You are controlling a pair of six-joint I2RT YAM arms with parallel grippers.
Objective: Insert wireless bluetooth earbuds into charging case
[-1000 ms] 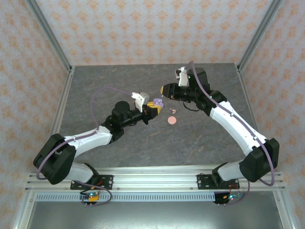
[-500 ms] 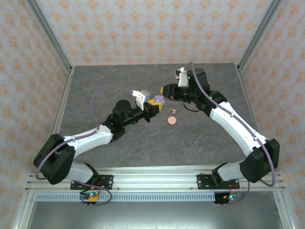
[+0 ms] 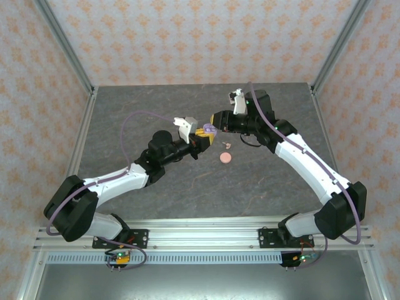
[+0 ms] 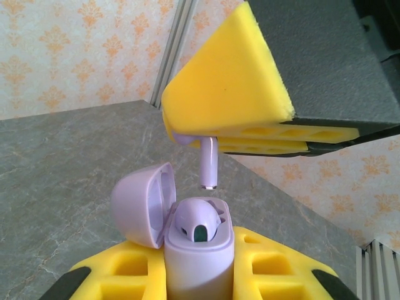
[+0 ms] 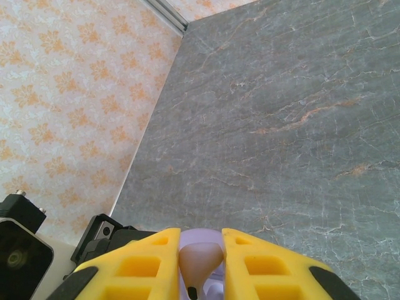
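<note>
Hovering just above the open charging case (image 4: 199, 253) clamped in the left gripper (image 3: 201, 135), the right gripper (image 5: 201, 253) pinches a purple earbud (image 4: 209, 161) stem-down, which likely needs lowering straight into its socket.

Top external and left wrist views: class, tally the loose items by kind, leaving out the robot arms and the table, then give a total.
Pale purple charging case, lid open: 1
Pale purple earbuds, one held above the case, one in it: 2
Pinkish round disc: 1
Tiny pinkish piece, too small to identify: 1
Total: 5
</note>
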